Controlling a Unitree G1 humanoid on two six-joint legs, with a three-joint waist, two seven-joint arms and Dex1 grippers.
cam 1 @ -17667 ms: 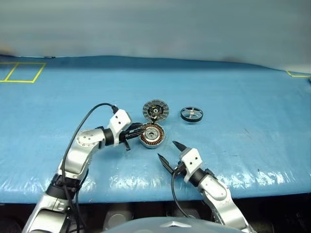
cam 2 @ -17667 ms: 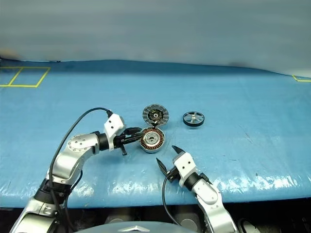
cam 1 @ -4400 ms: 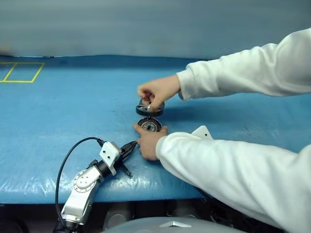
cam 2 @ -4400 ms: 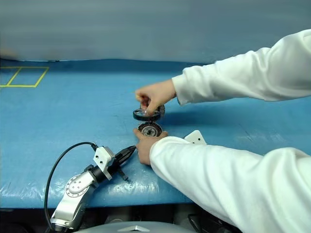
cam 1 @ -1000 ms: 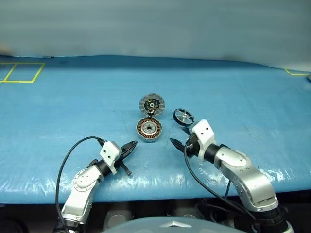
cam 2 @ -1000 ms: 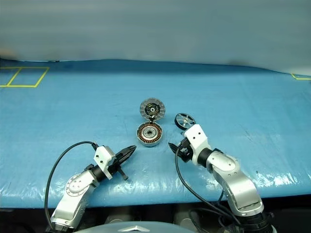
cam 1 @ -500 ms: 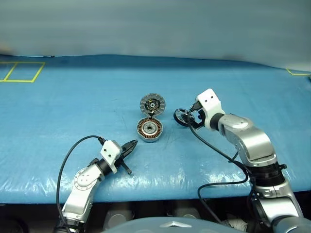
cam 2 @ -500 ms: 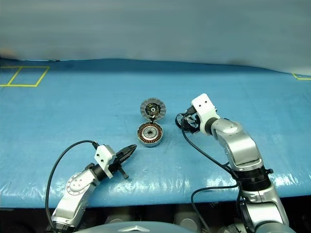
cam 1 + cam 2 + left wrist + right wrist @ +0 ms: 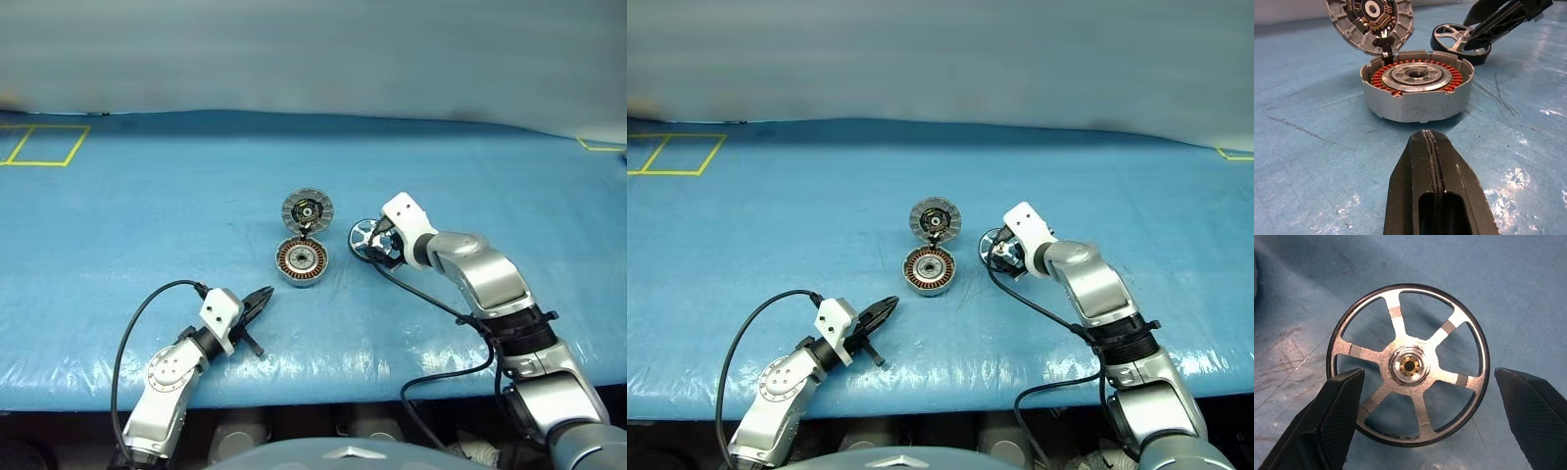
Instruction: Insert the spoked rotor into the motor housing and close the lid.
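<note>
1. The rotor (image 9: 1409,365) lies flat on the desk (image 9: 147,215), just right of the housing (image 9: 301,260); the lid (image 9: 308,210) stands open behind it.
2. The right gripper (image 9: 1427,416) is spread wide, its fingers either side of the rim. Centre on the hub, then lower before closing.
3. Whether the tips already touch the desk is unclear; descend gently.
4. The left gripper (image 9: 1431,147), pressed together, rests short of the housing and could steady it.
</note>
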